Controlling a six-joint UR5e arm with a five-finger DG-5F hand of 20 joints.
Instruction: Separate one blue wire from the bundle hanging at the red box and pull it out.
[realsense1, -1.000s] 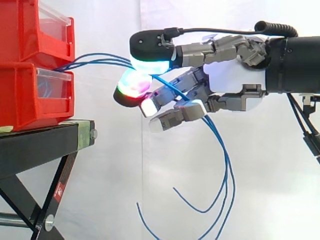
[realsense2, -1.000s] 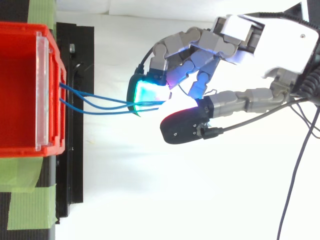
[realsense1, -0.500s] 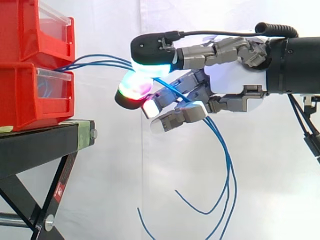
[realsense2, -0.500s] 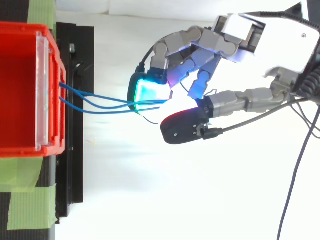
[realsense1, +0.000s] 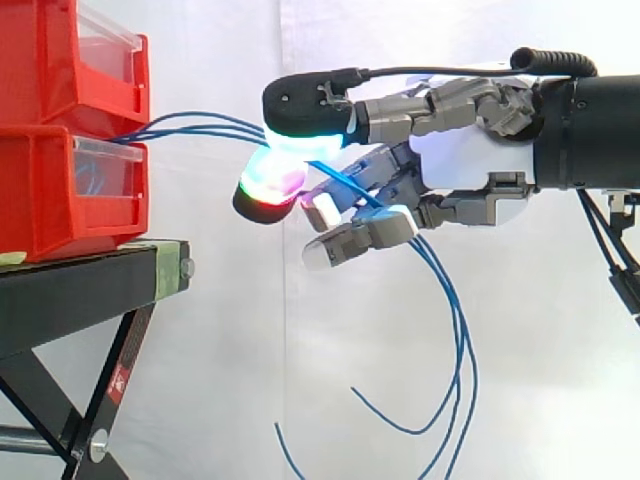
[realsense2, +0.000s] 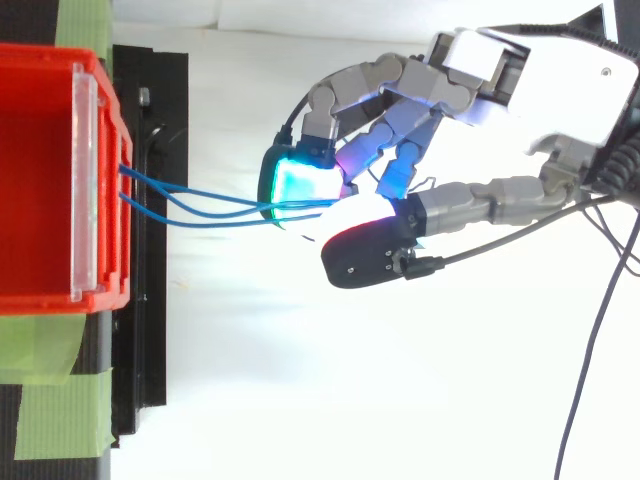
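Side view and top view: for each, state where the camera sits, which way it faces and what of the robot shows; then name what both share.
Side view: beside the work, level, facing the red bins on the black stand; the hand and arm show at the right.
Top view: above, looking down; hand and wrist show at the right.
Shared: the hand pinching the blue wires that run from the bins.

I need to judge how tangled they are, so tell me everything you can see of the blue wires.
The blue wires are several thin, smooth-coated, flexible strands. They leave the front of the lower red bin close together and run nearly level through the air to the hand. There they pass between a glowing pad above and curled fingers below. Behind the fingers they droop in long loops, their free ends curling upward.
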